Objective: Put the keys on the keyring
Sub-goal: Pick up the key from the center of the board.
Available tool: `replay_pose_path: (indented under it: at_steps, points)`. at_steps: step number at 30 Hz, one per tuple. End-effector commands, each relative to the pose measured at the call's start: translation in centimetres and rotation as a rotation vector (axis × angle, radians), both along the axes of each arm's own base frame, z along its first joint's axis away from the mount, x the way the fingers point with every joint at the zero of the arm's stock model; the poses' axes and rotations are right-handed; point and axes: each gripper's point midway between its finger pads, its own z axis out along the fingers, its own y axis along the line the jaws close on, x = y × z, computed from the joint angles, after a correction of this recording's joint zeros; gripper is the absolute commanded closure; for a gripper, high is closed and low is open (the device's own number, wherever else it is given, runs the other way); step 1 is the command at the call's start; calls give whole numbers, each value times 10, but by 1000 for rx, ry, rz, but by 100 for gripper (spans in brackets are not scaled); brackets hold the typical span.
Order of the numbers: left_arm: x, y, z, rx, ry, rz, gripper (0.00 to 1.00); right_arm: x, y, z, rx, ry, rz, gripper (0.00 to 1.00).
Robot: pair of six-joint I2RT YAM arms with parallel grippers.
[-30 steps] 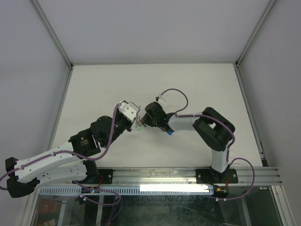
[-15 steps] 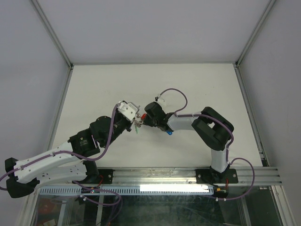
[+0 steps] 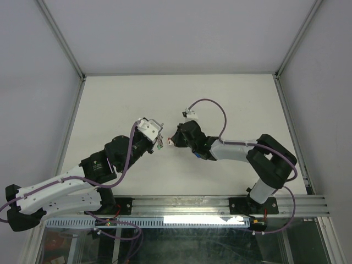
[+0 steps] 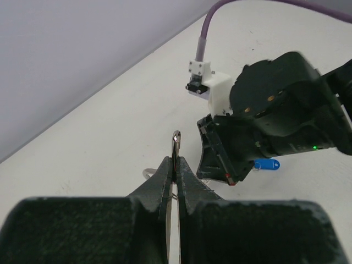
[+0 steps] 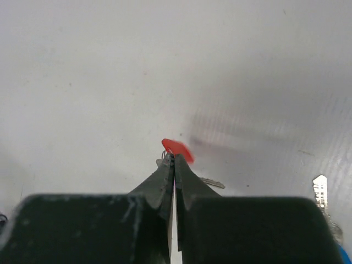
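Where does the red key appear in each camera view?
Top external: the red key is a speck at the tip of the right gripper, near centre.
Left wrist: only a thin red edge, low on the facing gripper's fingers, right of centre.
Right wrist: centre, poking just above the shut fingertips.
Shared landmark: the right gripper.

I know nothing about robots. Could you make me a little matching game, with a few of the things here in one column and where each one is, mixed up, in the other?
Things:
1. red key
2. blue key
3. keyring

Places:
A. lying on the table
B. pinched in the left hand
C. pinched in the right hand

Pairs: 1-C, 2-A, 3-B.
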Motion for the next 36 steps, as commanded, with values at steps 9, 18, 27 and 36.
replay_pose_path:
  at_steps: [9, 18, 27, 36]
  points:
    - [1, 5, 23, -75, -33, 16, 100, -13, -27, 111, 11, -577, 244, 100]
    - [0, 0, 25, -85, -31, -10, 100, -44, -51, 152, -79, -859, 426, 100]
    - [-8, -11, 38, -144, -17, -71, 100, -69, -66, 195, -105, -1044, 523, 100]
    - [-12, -25, 55, -218, 1, -120, 100, -91, -58, 268, -23, -1265, 600, 100]
